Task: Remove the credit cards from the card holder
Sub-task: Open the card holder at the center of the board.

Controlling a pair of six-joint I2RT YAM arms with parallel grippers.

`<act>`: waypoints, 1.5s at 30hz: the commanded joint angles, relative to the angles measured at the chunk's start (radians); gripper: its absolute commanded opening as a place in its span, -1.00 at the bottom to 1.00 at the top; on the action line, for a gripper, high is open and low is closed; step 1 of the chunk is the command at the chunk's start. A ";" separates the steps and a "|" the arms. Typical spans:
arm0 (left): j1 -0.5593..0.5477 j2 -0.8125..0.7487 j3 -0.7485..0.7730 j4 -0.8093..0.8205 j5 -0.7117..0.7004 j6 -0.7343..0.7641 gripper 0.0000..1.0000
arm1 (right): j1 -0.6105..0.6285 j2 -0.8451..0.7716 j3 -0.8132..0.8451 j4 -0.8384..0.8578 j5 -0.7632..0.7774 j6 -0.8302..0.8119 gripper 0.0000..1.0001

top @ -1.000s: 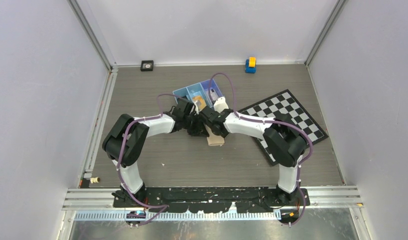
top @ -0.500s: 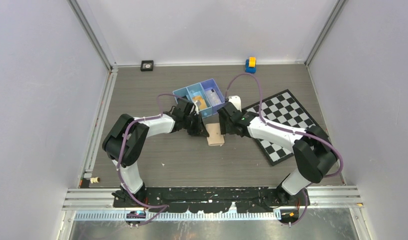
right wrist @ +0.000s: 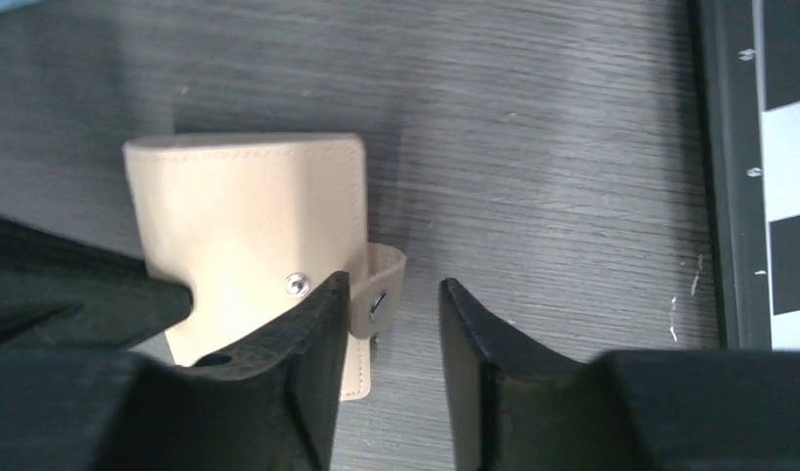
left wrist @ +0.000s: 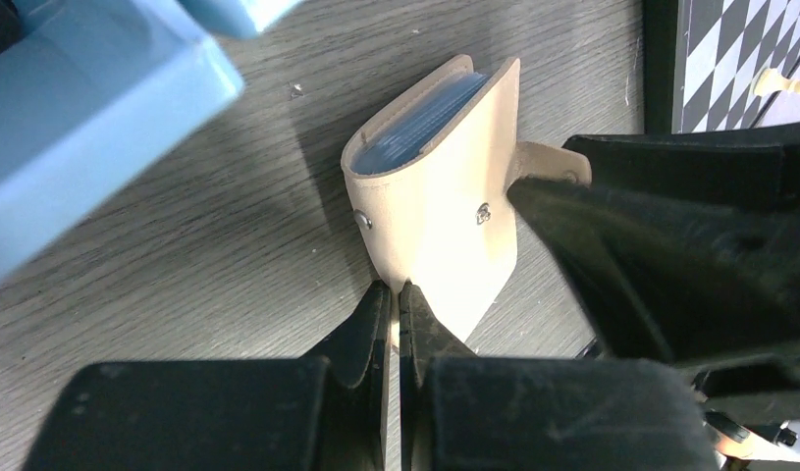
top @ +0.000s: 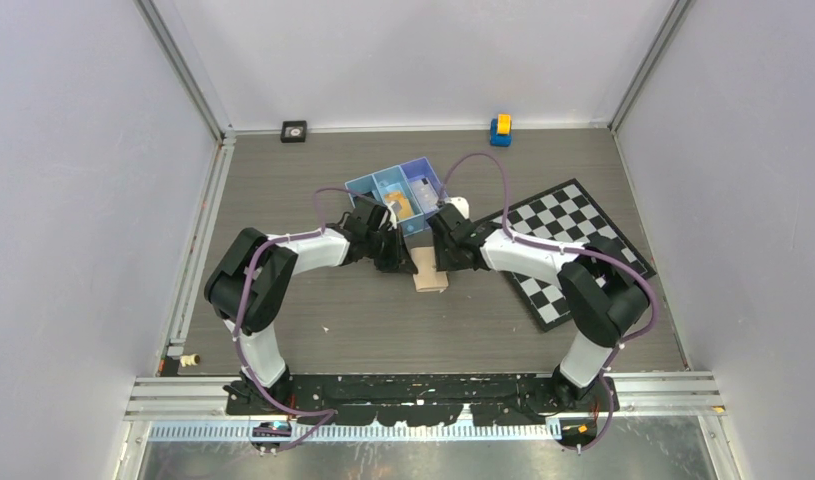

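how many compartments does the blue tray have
3, side by side in the blue tray: the left one partly behind the left arm, the middle one holding something orange-tan, the right one holding something pale.

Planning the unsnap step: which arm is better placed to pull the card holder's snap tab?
Right. The right gripper, open, straddles the snap tab; the left gripper is clamped on the card holder's edge, anchoring it.
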 commanded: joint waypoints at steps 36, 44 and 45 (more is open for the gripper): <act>-0.090 -0.166 0.091 -0.233 -0.196 0.185 0.41 | -0.077 -0.270 -0.161 0.291 -0.397 0.036 -0.99; -0.092 -0.108 0.179 -0.307 -0.186 0.222 0.53 | -0.076 -0.293 -0.173 0.309 -0.400 0.049 -0.99; -0.091 -0.103 0.184 -0.303 -0.183 0.225 0.53 | -0.077 -0.293 -0.175 0.313 -0.405 0.053 -0.99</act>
